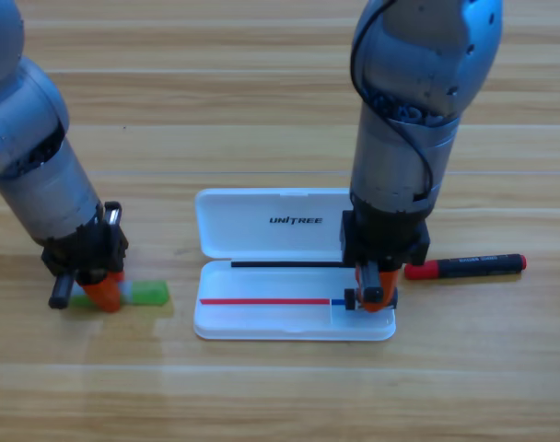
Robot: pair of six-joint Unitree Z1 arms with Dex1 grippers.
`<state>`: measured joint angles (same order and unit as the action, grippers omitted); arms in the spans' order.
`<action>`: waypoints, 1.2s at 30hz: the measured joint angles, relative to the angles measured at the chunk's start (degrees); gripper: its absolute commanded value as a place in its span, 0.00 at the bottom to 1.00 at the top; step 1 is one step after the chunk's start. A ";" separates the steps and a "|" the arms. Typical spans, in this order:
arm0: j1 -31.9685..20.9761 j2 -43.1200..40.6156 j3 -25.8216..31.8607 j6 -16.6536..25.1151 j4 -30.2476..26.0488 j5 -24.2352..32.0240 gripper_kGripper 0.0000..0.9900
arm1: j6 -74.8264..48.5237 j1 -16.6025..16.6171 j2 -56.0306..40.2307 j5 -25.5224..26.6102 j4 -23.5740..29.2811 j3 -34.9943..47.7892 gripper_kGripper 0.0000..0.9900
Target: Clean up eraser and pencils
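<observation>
Roughly one item in, at most. Right gripper [370,296] down over the right-hand small compartment of the open white case [262,318], orange jaws closed on a small dark block, apparently the eraser [354,301], at the tray's blue-line end. Not released yet, so eraser counts as mid-placement, not done.

Left gripper [98,287] down on the light green pencil [149,294], left of the case, on the table [280,101]. Jaw state: closed on the pencil. Green barrel sticks out to the right of the gripper, flat on the wood, whitish end mostly hidden under it. Not lifted as far as visible.

Black pencil with red end [464,267] lying flat on the table just right of the case, red end touching or nearly touching the case's right edge, barrel pointing away to the right, small lettering on the barrel. Nothing gripping it.

Long tray compartment without any pencil in it. Left to do, judging from this: drop eraser, move both pencils into the tray. Lid stands open, hinged at the back.
</observation>
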<state>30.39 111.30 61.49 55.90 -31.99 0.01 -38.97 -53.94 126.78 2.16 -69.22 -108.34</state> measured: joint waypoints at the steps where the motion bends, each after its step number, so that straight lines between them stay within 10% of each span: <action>1: 0.00 0.00 0.01 0.74 0.00 -0.02 0.00 | 0.00 -0.05 0.34 -0.04 0.00 -0.46 0.02; 16: -0.02 0.01 1.13 2.06 -3.20 -1.67 0.00 | 0.00 -0.10 4.48 -1.43 0.00 -3.00 0.02; 32: -0.05 -5.79 11.45 2.06 -18.47 -2.51 0.00 | 0.00 -0.10 5.58 -2.16 0.00 -4.43 0.03; 36: -0.05 -6.25 16.41 1.66 -23.19 -2.51 0.00 | 0.00 -0.10 6.00 -2.22 0.00 -4.43 0.47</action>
<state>30.34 105.04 77.90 57.56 -55.19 -2.50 -38.97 -54.05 132.78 -0.06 -69.22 -112.78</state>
